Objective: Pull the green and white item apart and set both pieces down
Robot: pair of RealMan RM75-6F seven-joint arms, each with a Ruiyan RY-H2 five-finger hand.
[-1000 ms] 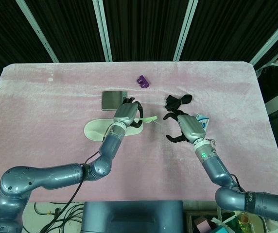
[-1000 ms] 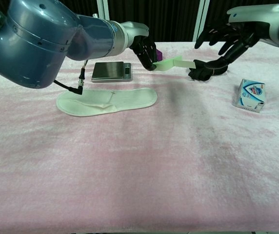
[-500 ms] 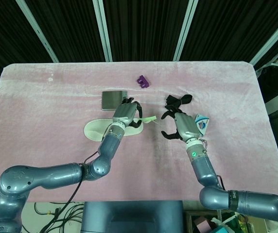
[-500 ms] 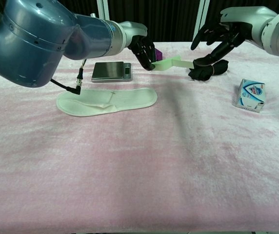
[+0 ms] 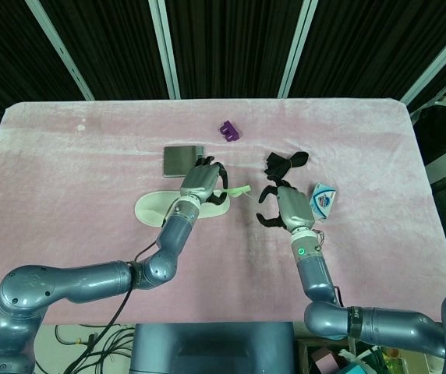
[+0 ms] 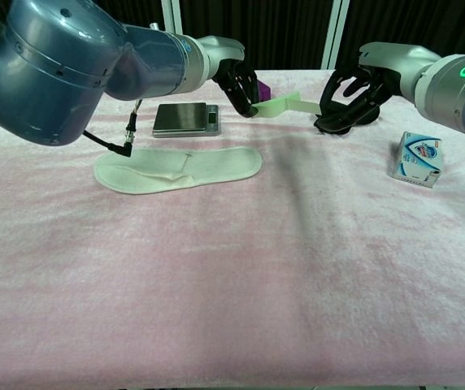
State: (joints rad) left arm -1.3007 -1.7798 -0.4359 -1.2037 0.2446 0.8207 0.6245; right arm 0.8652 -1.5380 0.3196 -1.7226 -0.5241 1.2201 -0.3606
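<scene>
My left hand (image 5: pixel 205 181) holds the green and white item (image 5: pixel 238 191), a thin strip, a little above the table. In the chest view the left hand (image 6: pixel 241 81) pinches the green end, and the strip (image 6: pixel 285 104) points right with its white end free. My right hand (image 5: pixel 279 206) hovers just right of that free tip, fingers apart and curved, holding nothing. The chest view shows the right hand (image 6: pixel 354 93) close to the tip, with no grip on it visible.
A white insole (image 5: pixel 161 206) lies under the left forearm, with a grey scale (image 5: pixel 182 160) behind it. A black cloth item (image 5: pixel 284 163) lies behind the right hand and a blue-white box (image 5: pixel 322 198) to its right. A purple object (image 5: pixel 229 130) sits further back.
My right hand has moved left toward the strip's free white end and its fingers have curled in more. The left hand and the strip have stayed put.
</scene>
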